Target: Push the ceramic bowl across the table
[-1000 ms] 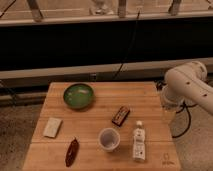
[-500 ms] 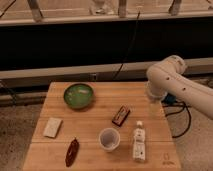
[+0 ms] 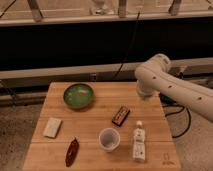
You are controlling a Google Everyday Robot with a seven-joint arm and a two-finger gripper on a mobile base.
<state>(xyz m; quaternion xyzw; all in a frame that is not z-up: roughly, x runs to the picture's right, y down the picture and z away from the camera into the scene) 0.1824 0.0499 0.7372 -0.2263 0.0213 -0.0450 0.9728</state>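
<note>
The green ceramic bowl [image 3: 78,95] sits on the far left part of the light wooden table [image 3: 95,117], with a paler patch inside. My white arm [image 3: 170,85] reaches in from the right over the table's far right corner. Its gripper [image 3: 145,93] hangs at the arm's left end, above the table's far right edge and well to the right of the bowl. Nothing is seen in it.
A whitish translucent cup [image 3: 109,139] stands near the front middle. A white bottle [image 3: 139,141] lies to its right. A dark snack bar [image 3: 120,115] lies mid-table. A pale packet [image 3: 52,127] and a red-brown pepper [image 3: 72,151] lie front left. A dark wall runs behind.
My arm has swung left from beside the table's right edge to over its far right corner. The bowl and the other objects have not moved.
</note>
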